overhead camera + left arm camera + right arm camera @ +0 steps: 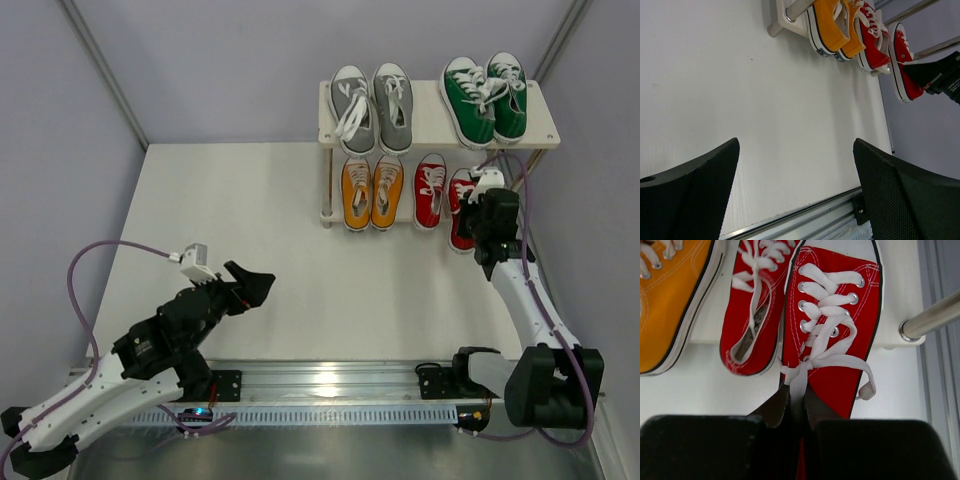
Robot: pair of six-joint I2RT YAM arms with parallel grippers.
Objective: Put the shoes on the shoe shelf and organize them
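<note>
Right gripper clamped on the red shoe to square it beside its mate (left gripper spread, idle).

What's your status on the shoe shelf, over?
Left gripper open, empty. Right gripper shut on red shoe, toe on shoe shelf lower tier. Nothing in the way.

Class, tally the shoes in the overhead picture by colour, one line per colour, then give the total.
Grey shoes: 2
Green shoes: 2
Orange shoes: 2
Red shoes: 2
Total: 8
</note>
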